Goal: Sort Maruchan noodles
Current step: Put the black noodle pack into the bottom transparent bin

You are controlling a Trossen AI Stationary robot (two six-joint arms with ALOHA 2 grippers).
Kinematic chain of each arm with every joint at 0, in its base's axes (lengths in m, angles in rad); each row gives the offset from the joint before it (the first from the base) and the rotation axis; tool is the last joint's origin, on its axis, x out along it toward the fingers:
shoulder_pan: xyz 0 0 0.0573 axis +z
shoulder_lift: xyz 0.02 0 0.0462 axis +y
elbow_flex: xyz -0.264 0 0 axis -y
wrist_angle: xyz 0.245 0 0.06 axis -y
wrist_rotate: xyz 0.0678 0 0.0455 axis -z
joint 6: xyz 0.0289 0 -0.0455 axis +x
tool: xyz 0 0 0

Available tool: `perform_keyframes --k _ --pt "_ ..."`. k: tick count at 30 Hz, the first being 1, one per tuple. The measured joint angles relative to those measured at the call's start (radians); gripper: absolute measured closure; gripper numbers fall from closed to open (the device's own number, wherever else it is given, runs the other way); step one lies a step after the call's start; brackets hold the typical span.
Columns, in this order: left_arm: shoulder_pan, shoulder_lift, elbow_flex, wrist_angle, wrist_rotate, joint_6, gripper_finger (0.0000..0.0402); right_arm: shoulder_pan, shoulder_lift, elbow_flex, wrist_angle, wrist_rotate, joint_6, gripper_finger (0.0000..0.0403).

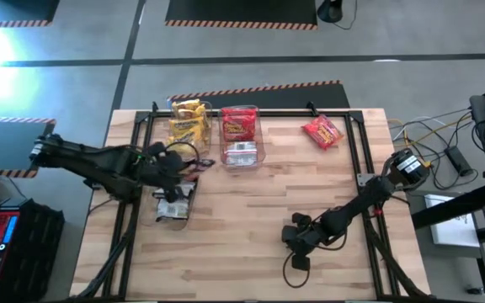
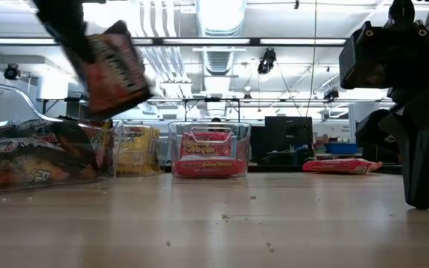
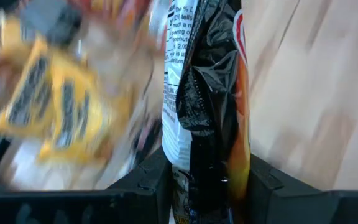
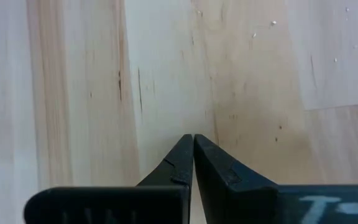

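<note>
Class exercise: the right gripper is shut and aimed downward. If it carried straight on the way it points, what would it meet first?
Most likely the bare wooden table. The right gripper has its fingertips pressed together, and its wrist view shows only wood grain ahead, no packet or bin. How far above the surface it sits is unclear.

I see a big lab or workshop. My wooden table stands on a grey floor with orange-and-black striped tape on it. Long lights and pipes hang from the high ceiling. Far back there are desks with dark screens. Cables lie beside the table.
</note>
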Motion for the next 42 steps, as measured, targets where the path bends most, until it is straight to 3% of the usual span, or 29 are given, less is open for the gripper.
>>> perform_keyframes --k 4,12,30,42 --pt "0.0 0.003 0.032 -0.188 0.078 -0.049 0.0296 0.0 0.0 0.0 0.0 0.0 -0.001 0.0394" --pt "0.0 0.042 0.029 -0.335 0.121 -0.011 0.0296 -0.012 0.0 0.0 0.002 -0.002 -0.007 0.0394" --pt "0.001 0.218 0.008 -0.316 0.133 0.321 0.0296 -0.013 0.001 0.0 0.006 0.029 -0.007 0.0394" --pt "0.057 0.245 -0.047 -0.257 0.13 0.332 0.0296 -0.013 0.001 0.0 0.006 0.031 -0.004 0.0394"
